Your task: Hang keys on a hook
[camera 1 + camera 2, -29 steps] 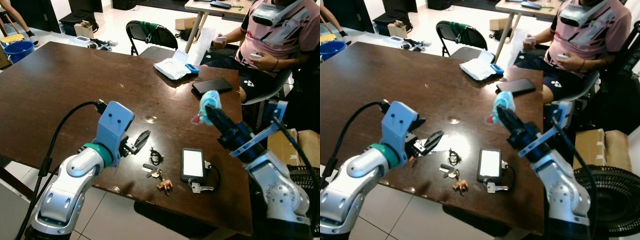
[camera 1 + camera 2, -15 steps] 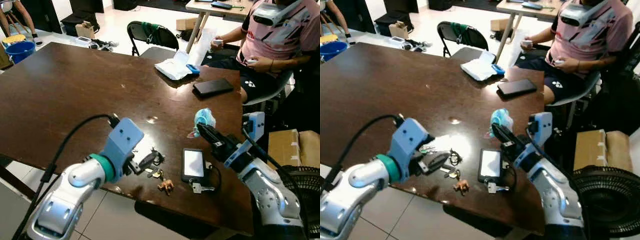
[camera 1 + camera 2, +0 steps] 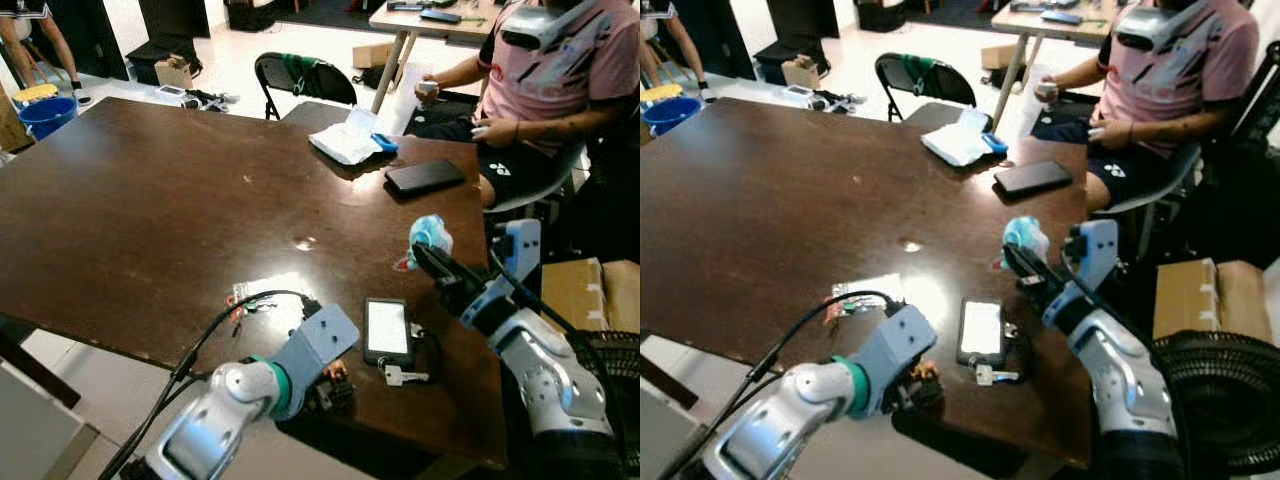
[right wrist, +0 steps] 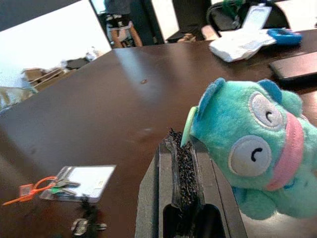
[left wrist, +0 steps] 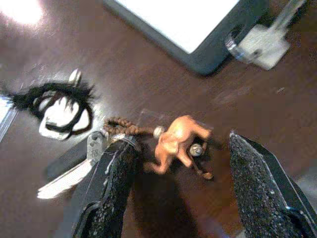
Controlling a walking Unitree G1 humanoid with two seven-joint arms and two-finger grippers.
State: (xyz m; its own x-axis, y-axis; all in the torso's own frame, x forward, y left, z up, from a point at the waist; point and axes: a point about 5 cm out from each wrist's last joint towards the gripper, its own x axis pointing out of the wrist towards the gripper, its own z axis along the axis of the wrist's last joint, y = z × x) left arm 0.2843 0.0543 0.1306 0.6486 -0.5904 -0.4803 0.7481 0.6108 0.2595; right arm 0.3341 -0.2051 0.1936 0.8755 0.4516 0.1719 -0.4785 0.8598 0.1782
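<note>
Left tool spread over the keys at the tabletop's near edge

We should lower the left tool [image 5: 181,198] straight and close on the orange charm [image 5: 178,143], not the flat keys [image 5: 74,166], which lie just left of the phone [image 3: 386,329] on the tabletop [image 3: 150,210]; its fingers straddle the charm, apart from it. Right of the phone, the right tool [image 4: 181,163] is clamped on a teal plush toy [image 4: 252,148].

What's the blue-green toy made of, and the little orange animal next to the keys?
The blue-green toy looks like soft plush: fuzzy pile, stitched eye, held in the right gripper. The little orange animal looks like smooth, slightly shiny moulded plastic or rubber; too blurred to be sure. The keys look like dull metal.
</note>
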